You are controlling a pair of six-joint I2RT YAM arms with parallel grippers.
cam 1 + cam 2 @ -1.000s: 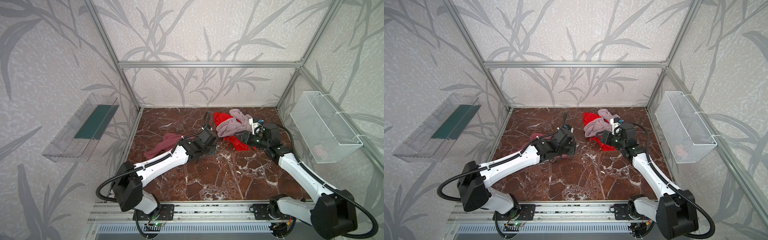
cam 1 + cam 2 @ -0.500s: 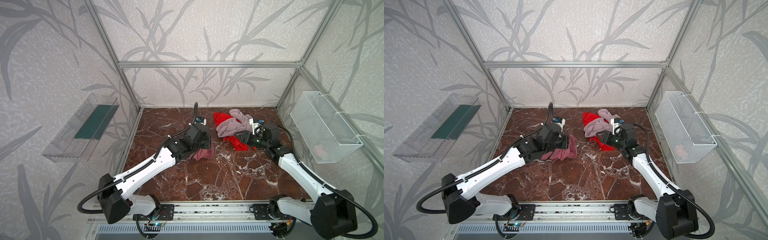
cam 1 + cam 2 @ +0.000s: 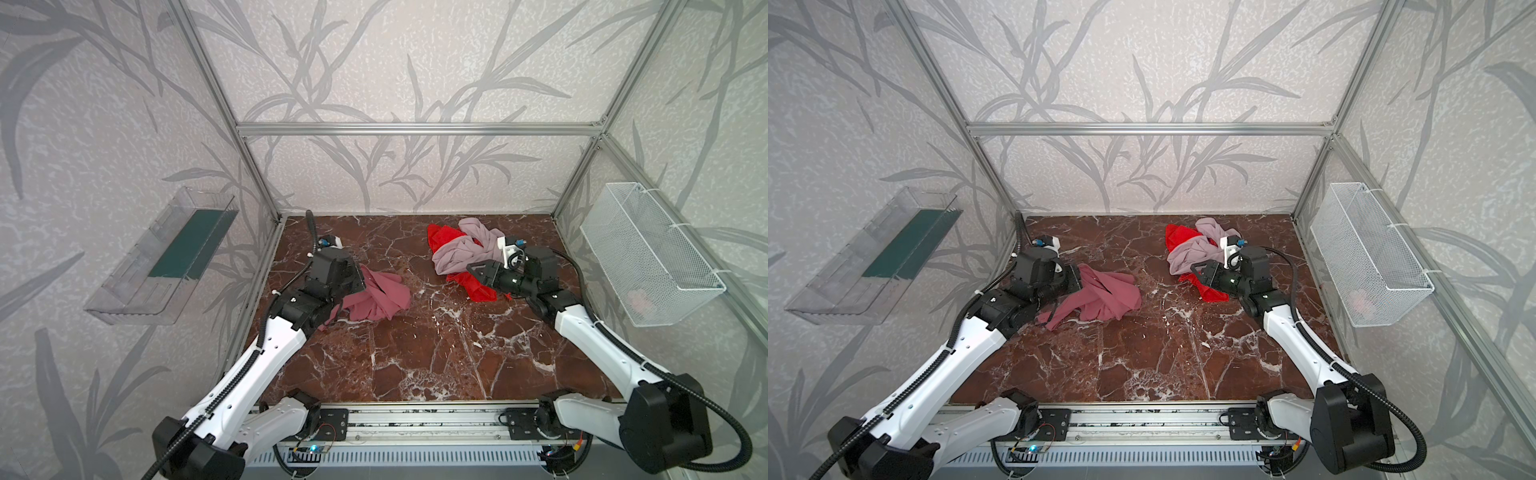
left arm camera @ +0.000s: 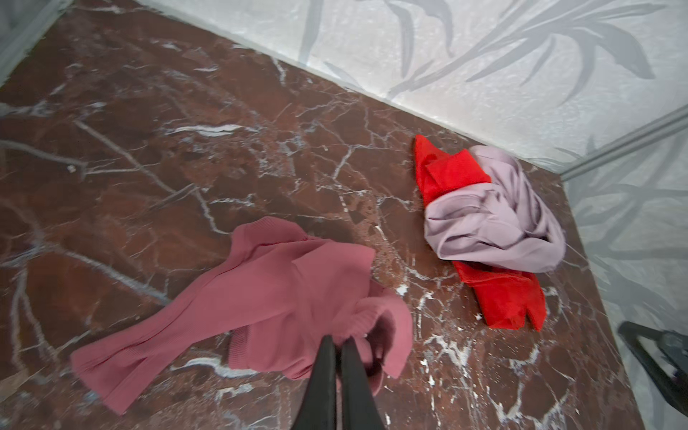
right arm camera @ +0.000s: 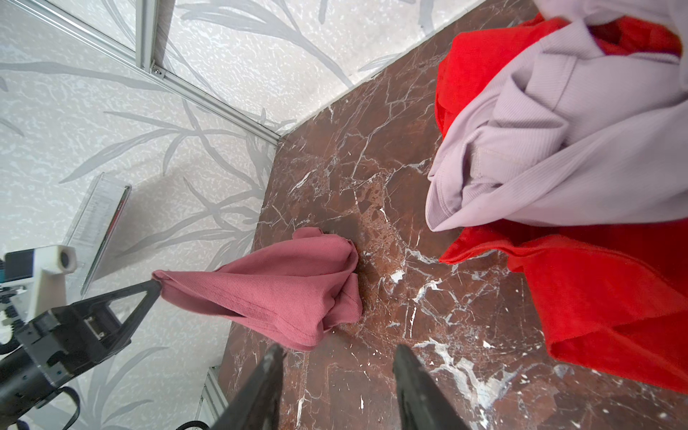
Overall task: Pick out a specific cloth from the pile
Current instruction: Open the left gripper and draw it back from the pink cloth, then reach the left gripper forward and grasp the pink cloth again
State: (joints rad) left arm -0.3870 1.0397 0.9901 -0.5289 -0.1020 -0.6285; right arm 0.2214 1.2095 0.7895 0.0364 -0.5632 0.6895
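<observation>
Red-brown marble floor veined white lying beneath me, pale leaf-patterned walls enclosing me, aluminium frame rail crossing behind, clear plastic shelf hanging one side, white wire basket hanging opposite, even daylight falling

I'm counting three cloths: one dusty rose cloth, one bright red cloth, one lilac-pink cloth; two grippers, one wire basket, one clear tray.

Dusty-rose cloth, pile (bright red, pale lilac), white-veined maroon marble floor
</observation>
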